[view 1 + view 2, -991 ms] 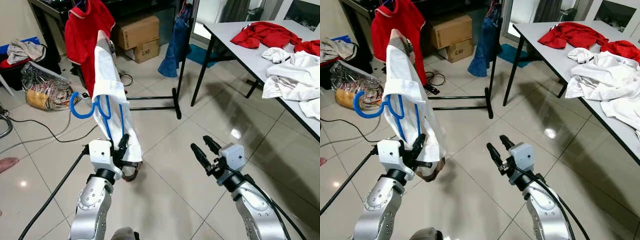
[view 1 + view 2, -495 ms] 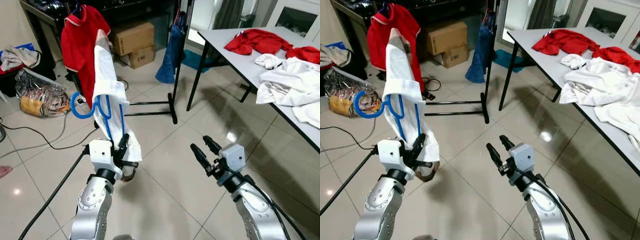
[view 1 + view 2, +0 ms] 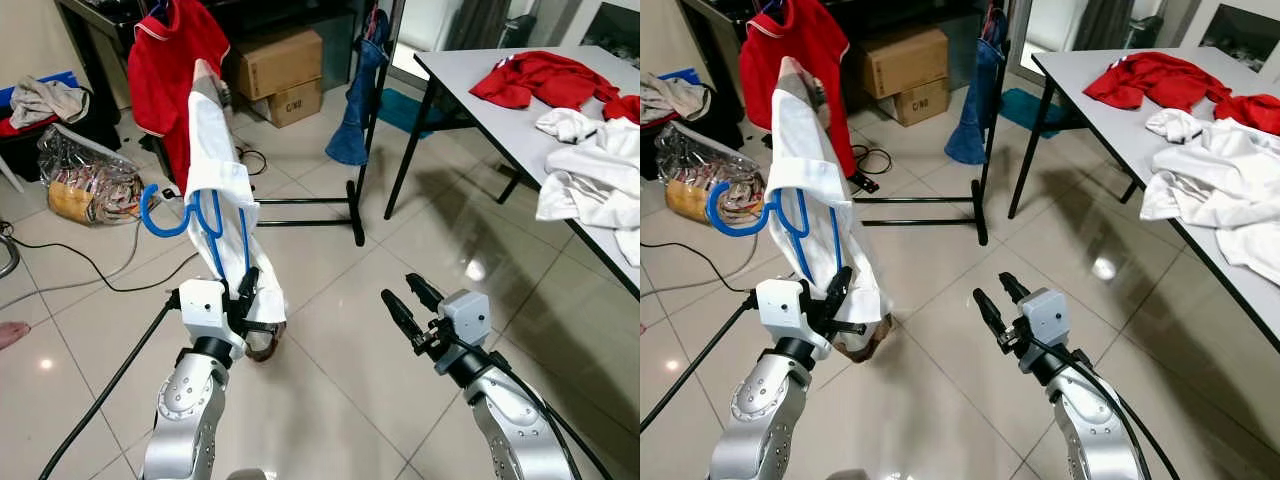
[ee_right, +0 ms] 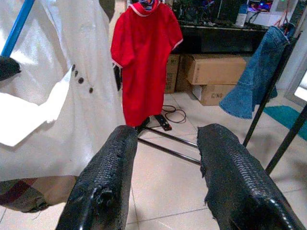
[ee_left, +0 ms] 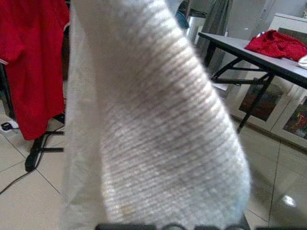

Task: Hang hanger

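Left gripper (image 3: 243, 300) is clamped on the blue hanger (image 3: 190, 222), white shirt (image 3: 218, 175) draped over it, held upright over the tiled floor. Ahead stands a clothes rack (image 3: 352, 200) with a red shirt (image 3: 170, 60) and jeans (image 3: 358, 90); table (image 3: 470, 95) to the right. Right gripper (image 3: 992, 300) hovers empty, fingers spread. Left wrist view: white fabric (image 5: 158, 120) right up close. Right wrist view: shirt beside the spread fingers (image 4: 105, 187), rack beyond.

Open floor (image 3: 330, 300) lies ahead between the arms. The rack's black base (image 3: 305, 208) crosses farther on; the table (image 3: 480, 95) bounds the right, a cable (image 3: 90, 270) the left.
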{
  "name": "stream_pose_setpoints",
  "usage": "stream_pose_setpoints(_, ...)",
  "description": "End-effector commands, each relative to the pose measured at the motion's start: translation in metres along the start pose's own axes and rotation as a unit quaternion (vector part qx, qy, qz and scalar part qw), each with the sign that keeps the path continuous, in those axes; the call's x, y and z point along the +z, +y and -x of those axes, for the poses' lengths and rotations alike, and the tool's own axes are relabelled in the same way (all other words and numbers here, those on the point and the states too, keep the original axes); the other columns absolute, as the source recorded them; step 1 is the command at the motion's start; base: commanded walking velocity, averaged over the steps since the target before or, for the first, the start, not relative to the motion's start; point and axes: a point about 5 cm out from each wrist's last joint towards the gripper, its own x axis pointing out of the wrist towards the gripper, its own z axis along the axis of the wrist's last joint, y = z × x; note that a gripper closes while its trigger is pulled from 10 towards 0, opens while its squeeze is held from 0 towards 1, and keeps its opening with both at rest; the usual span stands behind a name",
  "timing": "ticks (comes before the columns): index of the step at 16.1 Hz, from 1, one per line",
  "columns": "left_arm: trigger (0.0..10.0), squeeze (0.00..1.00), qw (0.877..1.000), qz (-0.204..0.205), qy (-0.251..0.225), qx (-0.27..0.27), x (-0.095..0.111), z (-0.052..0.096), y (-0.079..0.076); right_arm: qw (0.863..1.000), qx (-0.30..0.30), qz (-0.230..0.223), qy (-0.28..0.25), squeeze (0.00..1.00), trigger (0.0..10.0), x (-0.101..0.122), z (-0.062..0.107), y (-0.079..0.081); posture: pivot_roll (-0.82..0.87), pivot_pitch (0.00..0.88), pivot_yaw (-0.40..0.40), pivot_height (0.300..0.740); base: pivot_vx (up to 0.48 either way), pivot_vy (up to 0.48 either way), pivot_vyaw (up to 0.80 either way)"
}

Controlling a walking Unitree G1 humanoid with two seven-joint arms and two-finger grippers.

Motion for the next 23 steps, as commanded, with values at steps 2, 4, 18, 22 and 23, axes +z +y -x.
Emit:
stream_pose_setpoints(2,10.0,0.0,1.0,-0.004,-0.019,-0.001,0.0055,-0.0024,-0.0023,1.0,0.007,0.011,-0.002,0.0,10.0,0.0017,-0.001,-0.0007,0.19,0.014,-0.006,0.74,0.439,0.0,0.0)
stream_pose_setpoints(4,10.0,0.0,1.0,-0.005,-0.019,-0.002,0.0055,-0.0017,-0.0023,1.0,0.007,0.01,-0.002,0.0,10.0,0.0016,-0.0009,-0.0002,0.19,0.015,-0.006,0.74,0.442,0.0,0.0)
stream_pose_setpoints(18,10.0,0.0,1.0,-0.004,-0.02,-0.002,0.0055,-0.0048,-0.0025,1.0,0.01,0.015,-0.003,0.0,10.0,0.0018,-0.0035,-0.001,0.19,0.009,-0.008,0.74,0.44,0.0,0.0)
stream_pose_setpoints(22,10.0,0.0,1.0,-0.004,-0.022,-0.002,0.0056,-0.0059,-0.0032,1.0,0.011,0.02,-0.004,0.0,10.0,0.0019,-0.0044,-0.0017,0.19,0.006,-0.01,0.74,0.441,0.0,0.0)
stream_pose_setpoints(23,10.0,0.0,1.0,-0.004,-0.022,-0.002,0.0058,-0.0062,-0.0033,1.0,0.012,0.021,-0.004,0.0,10.0,0.002,-0.0046,-0.0015,0.19,0.006,-0.01,0.74,0.442,0.0,0.0)
